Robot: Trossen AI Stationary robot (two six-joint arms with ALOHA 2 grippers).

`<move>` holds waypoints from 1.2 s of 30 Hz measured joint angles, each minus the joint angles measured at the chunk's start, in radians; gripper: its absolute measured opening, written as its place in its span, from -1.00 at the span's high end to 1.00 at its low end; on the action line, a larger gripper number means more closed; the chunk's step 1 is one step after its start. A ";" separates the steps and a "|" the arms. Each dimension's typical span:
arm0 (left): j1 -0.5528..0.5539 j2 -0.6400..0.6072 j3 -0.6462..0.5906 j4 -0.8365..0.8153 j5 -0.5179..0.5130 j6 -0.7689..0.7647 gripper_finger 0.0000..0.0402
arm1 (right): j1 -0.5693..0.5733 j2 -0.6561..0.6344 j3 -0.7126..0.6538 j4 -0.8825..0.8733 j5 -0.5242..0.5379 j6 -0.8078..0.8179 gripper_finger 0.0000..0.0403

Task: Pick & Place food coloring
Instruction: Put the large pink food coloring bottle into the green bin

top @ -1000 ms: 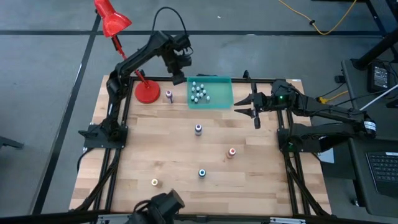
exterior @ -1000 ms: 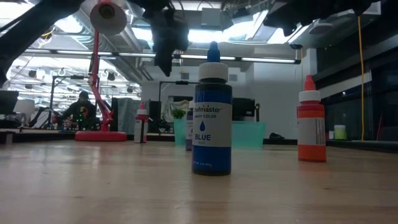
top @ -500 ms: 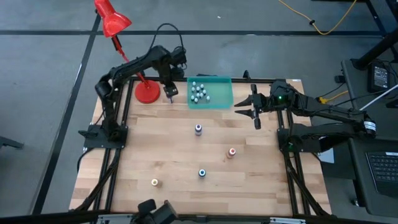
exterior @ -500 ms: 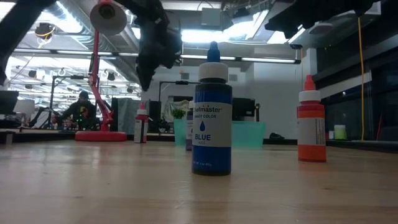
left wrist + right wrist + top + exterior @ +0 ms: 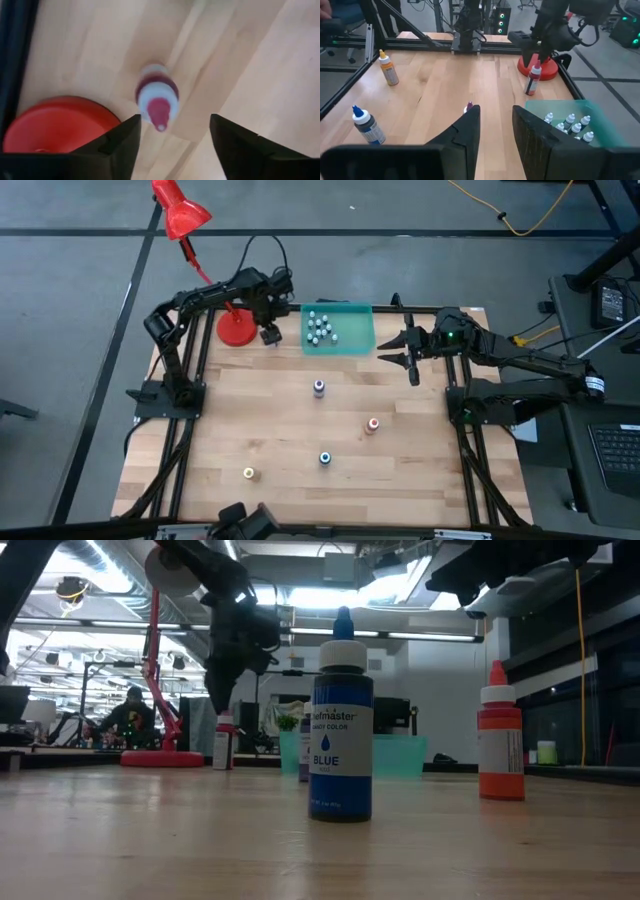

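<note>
1. High view: the left hand point(image 5: 268, 330) hangs over the pink bottle point(image 5: 271, 337) between the red lamp base point(image 5: 237, 328) and the teal tray point(image 5: 355, 340).
2. Left wrist view: its fingers point(image 5: 120, 142) spread wide, the bottle upright on the counter point(image 5: 260, 60) between them, untouched.
3. Right wrist view: the right hand point(image 5: 495, 131) is part-open, empty.

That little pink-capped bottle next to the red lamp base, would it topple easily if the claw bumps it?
Probably yes. The pink-capped bottle stands upright, tall and narrow, so a sideways nudge from the left gripper would likely tip it. Its round body suggests it would then roll, perhaps against the lamp base. It looks small and plastic, so likely light and not fragile.
</note>
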 joint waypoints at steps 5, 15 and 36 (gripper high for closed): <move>0.006 0.000 0.000 0.066 -0.042 0.000 -0.34 | 0.000 0.000 0.000 0.000 0.000 -0.001 0.43; 0.004 0.027 0.000 0.084 -0.046 0.010 -0.41 | 0.000 0.000 0.000 0.000 0.000 -0.001 0.43; -0.003 0.060 -0.089 0.178 -0.035 0.016 0.14 | 0.000 0.001 0.000 0.000 0.002 -0.001 0.43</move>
